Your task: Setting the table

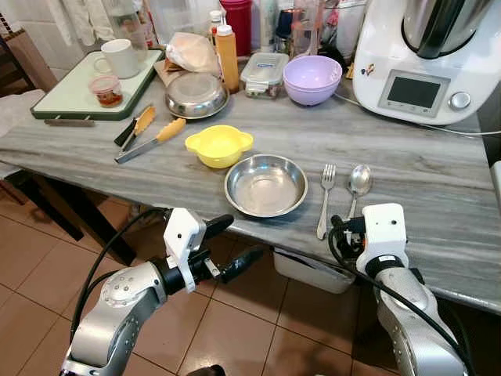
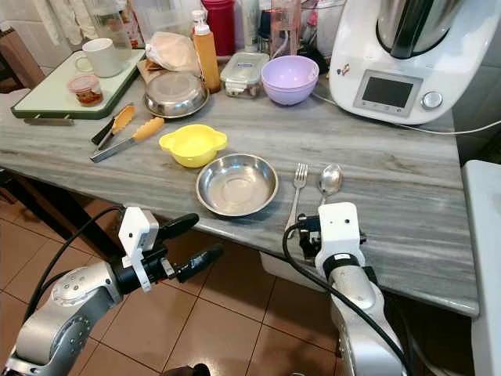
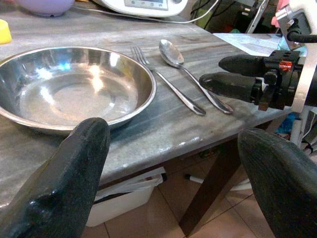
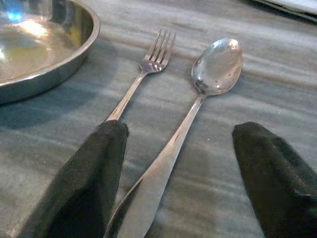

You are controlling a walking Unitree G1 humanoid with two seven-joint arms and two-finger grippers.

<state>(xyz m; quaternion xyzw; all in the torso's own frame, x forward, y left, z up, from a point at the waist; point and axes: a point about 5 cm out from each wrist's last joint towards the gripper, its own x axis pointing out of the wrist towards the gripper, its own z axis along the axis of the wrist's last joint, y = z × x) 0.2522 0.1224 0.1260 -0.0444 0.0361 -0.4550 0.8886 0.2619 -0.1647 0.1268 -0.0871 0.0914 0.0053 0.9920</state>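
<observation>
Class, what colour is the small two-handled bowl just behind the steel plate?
Yellow: the small two-handled bowl shows best in the left eye view.

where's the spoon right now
The spoon lies on the grey table near its front edge, on the robot's right, just right of the fork and the steel plate. The open right pincer sits at its handle end.

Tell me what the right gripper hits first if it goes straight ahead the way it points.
Probably the spoon: the open right gripper straddles its handle at the table edge, with the fork just beside. Height above the table is unclear.
</observation>
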